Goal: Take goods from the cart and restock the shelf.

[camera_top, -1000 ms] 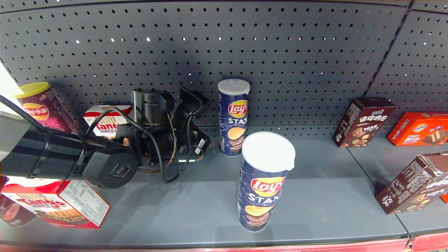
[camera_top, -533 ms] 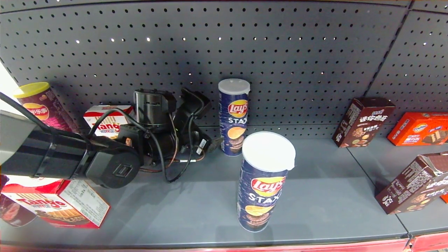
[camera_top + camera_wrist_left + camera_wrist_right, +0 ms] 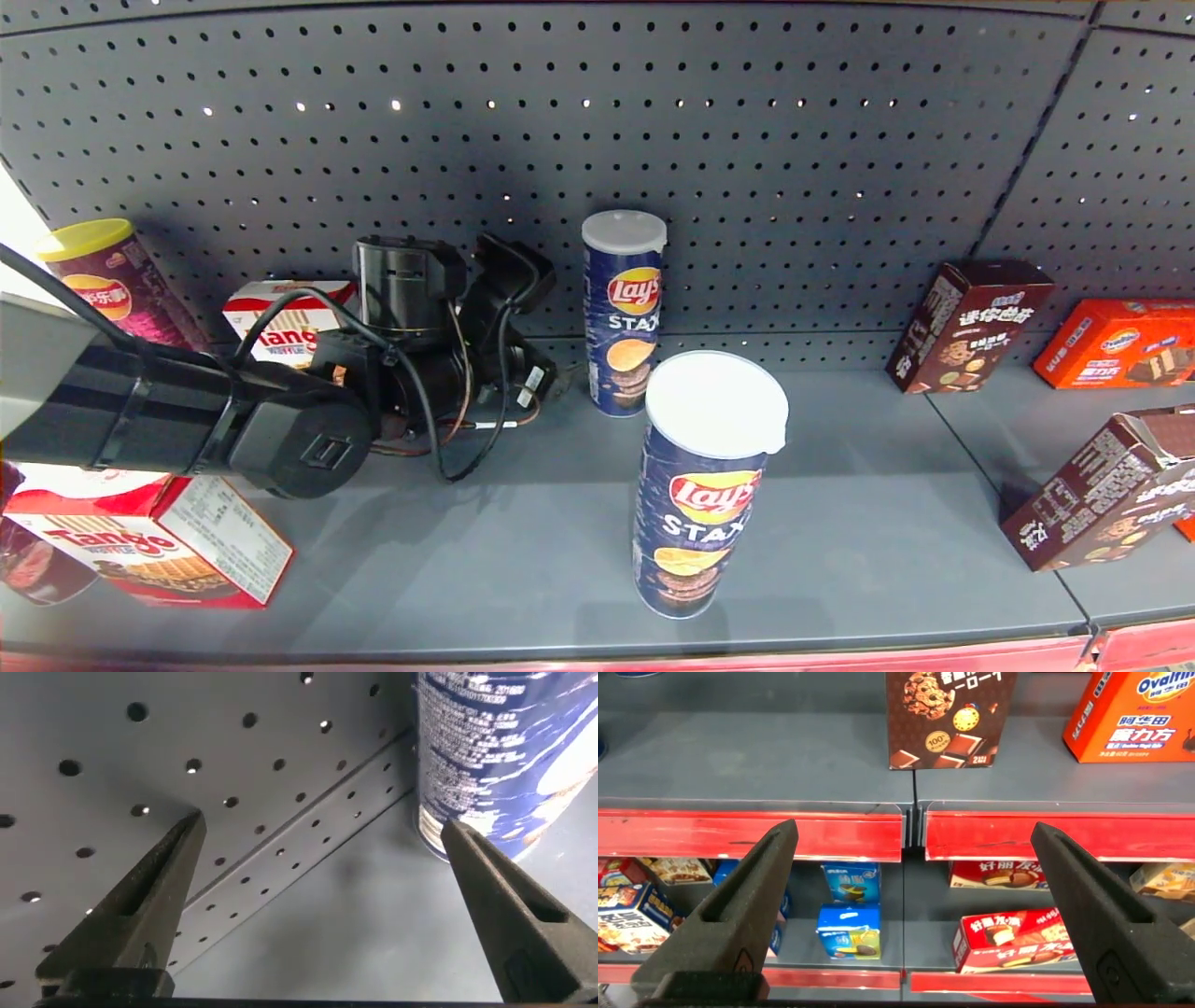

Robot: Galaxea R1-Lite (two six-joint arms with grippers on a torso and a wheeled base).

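Grey shelf board [image 3: 523,541] and pegboard wall [image 3: 794,140] as backdrop. On it, upright at the back, rear chips can [image 3: 623,313], touched by nothing. Just beside, left gripper [image 3: 322,826], fingers spread wide, nothing between. Has drawn back slightly from the can since half a second ago. Looks like placing finished; probably time to return to the cart.
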